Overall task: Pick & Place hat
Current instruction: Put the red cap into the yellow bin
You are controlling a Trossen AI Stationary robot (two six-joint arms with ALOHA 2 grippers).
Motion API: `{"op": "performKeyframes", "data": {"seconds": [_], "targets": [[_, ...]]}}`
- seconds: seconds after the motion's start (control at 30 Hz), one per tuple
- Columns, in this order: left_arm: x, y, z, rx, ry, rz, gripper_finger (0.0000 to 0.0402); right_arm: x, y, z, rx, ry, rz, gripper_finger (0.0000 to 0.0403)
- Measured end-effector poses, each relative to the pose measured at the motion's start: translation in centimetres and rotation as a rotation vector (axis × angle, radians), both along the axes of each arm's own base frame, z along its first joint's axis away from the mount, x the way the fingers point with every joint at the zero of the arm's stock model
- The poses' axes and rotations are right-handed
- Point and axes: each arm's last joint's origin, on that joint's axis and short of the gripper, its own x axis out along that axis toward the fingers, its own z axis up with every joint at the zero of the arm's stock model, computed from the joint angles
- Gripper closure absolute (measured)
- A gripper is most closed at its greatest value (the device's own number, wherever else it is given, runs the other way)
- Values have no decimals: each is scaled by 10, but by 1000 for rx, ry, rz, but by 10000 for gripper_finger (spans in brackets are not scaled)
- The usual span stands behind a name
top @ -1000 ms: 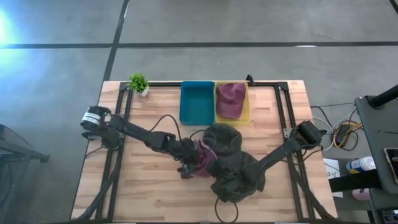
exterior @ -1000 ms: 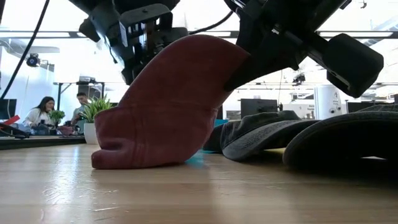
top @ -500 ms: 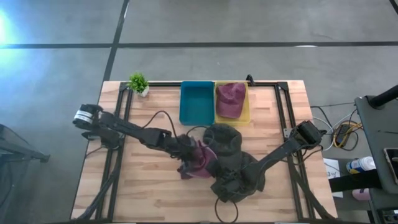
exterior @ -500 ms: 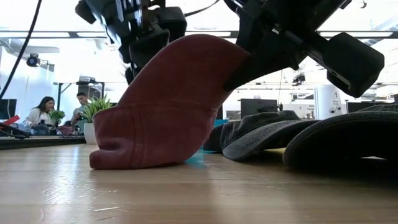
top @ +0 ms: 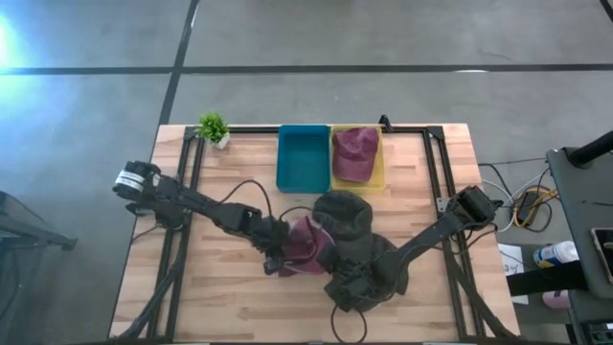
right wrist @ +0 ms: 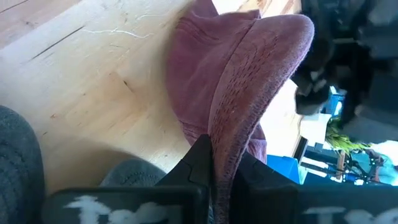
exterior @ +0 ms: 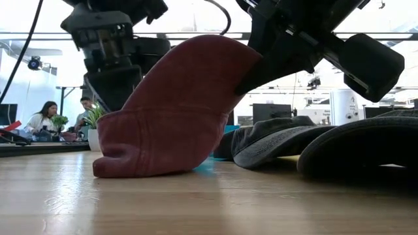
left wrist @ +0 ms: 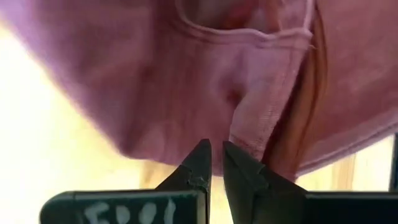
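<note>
A maroon hat (top: 305, 244) (exterior: 176, 111) lies at the table's middle, its brim raised and its crown's lower edge (exterior: 130, 171) on the wood. My right gripper (right wrist: 217, 165) reaches in from the table's right, over a heap of dark grey hats (top: 352, 230), and is shut on the maroon hat's brim. My left gripper (left wrist: 214, 154) (top: 271, 261) stands low at the hat's left side, fingers shut, pointing at the back of the crown (left wrist: 186, 74). My right gripper pinches the maroon hat's brim (right wrist: 233, 124) at its edge between the two fingers, slanting down from the table's right. The brim is lifted and the hat tilts, its crown end on the table. My left gripper is at the crown's cloth; whether it touches, I cannot tell.
At the far edge stand a blue bin (top: 303, 158) and a yellow bin (top: 381, 177) with a second maroon hat (top: 356, 153). A small potted plant (top: 213, 127) sits at the far left. Grey hats (exterior: 281, 143) fill the right-near area. People (exterior: 46, 117) sit in the room beyond.
My left gripper has come down from above the maroon hat and moved toward the table's left and near edges, ending low beside the crown. The hat stays tilted in my right gripper's hold.
</note>
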Motion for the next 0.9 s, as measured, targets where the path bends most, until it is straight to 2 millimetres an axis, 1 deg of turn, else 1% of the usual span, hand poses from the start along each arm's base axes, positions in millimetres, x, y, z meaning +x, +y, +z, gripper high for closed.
{"op": "performKeyframes", "data": {"seconds": [0.1, 0.27, 0.37, 0.57, 0.63, 0.77, 0.9], "targets": [[3, -7, -7, -45, -30, 18, 369, 1, 0, 0, 7, -8, 0, 390], [23, -14, 2, -112, -219, 38, 369, 2, 1, 0, 67, 20, 40, 390], [32, -16, -1, -106, -230, 44, 369, 2, 1, -2, 64, 35, 50, 390], [45, -21, -23, -100, -182, 38, 369, 5, -1, -11, 40, 60, 68, 390], [49, -22, -27, -98, -177, 40, 369, 6, 0, -15, 25, 73, 80, 390], [59, -19, -24, -39, -208, 48, 369, 7, 1, -18, 6, 73, 106, 390], [62, -14, -21, 12, -233, 31, 369, 7, 2, -18, 2, 64, 86, 390]]}}
